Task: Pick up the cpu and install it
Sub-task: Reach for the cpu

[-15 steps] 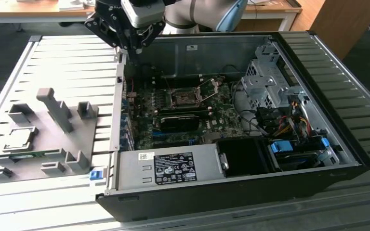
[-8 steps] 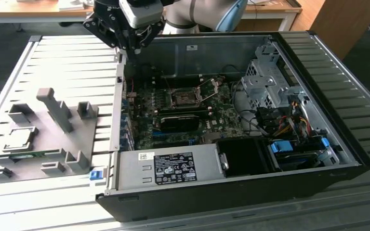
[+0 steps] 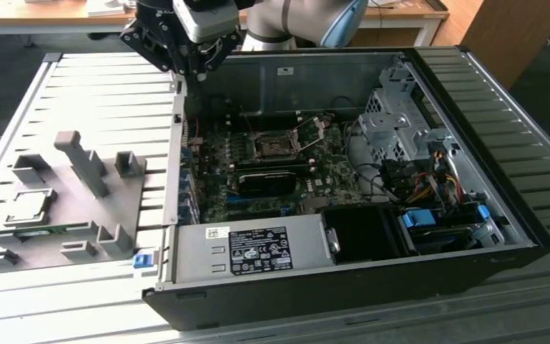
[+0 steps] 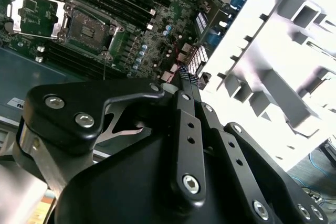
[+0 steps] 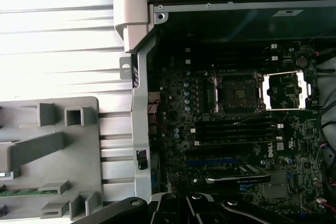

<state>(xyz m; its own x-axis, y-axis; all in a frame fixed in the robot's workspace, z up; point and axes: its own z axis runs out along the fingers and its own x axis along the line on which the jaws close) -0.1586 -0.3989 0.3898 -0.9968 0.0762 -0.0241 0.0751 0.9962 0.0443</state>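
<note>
Cpu (image 3: pixel 29 206) lay flat in grey tray (image 3: pixel 84 211) on bench (image 3: pixel 94 93), at exterior view's left, well apart from end effector (image 3: pixel 191 68). Small square chip, shiny silver-grey top, sat level.

I judged pick-up step not yet begun. End effector hung above computer case (image 3: pixel 351 287), over its wall on tray side. It was closed up and held nothing.

I judged pick called for reaching tray, opening wide, then gentle grab by chip edges.

Socket (image 3: pixel 277 147) on board had lid flipped back and looked bare.
</note>
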